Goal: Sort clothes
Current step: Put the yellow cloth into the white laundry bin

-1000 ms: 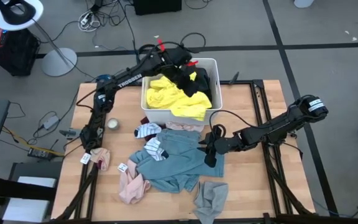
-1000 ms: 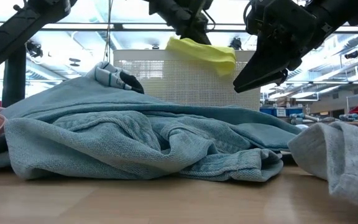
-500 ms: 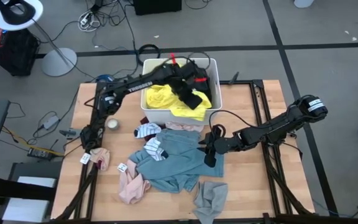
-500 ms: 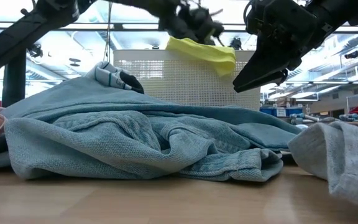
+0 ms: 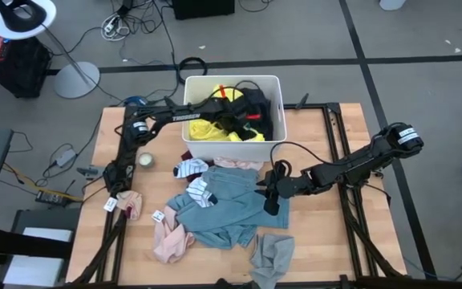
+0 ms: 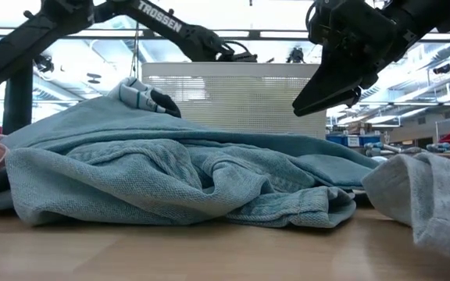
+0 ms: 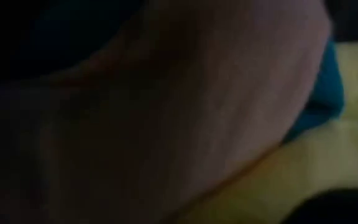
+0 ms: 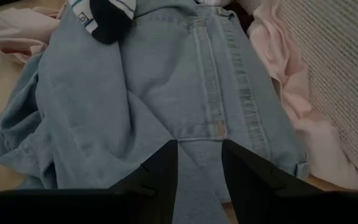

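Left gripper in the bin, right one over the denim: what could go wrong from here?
1. The left gripper is buried among the clothes in the bin; its wrist view is blocked by fabric, so it may snag or lift the wrong piece.
2. The right gripper hangs open over the denim, which the striped garment overlaps; it may drag both.

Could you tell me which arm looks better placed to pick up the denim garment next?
Probably the right. Its claw hovers open just above the denim garment's edge, fingers pointed at the fabric. The left claw is down inside the white bin among the yellow cloth.
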You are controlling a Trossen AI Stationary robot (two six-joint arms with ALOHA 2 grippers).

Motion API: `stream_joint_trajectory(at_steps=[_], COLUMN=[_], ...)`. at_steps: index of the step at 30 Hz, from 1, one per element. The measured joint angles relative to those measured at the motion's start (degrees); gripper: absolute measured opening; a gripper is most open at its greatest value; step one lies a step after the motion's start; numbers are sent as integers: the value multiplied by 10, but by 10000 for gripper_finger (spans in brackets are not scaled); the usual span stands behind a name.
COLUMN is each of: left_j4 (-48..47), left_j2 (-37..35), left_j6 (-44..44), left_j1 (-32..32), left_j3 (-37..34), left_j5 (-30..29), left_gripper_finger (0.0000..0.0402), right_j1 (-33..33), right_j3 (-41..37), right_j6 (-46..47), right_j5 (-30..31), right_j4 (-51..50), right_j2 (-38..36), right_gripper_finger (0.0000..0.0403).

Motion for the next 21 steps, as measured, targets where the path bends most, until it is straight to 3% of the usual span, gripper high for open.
stream_joint_trajectory(at_steps=[5, 9, 13, 21], left_j4=[-9, -25, -50, -185], left_j2=[1, 2, 6, 6], left_j6=[3, 8, 16, 58], left_j1=[2, -4, -12, -30], left_j3=[-17, 11, 68, 212], left_j5=[-13, -18, -36, -163], left_gripper_finger=[0, 0, 0, 0], right_j1=[0, 0, 0, 0], right_j3=[0, 0, 0, 0], right_j6=[0, 0, 0, 0], right_j5=[0, 0, 0, 0], right_j4=[-2, -2, -2, -19], right_j2=[0, 0, 0, 0], right_gripper_finger=[126, 126, 126, 126])
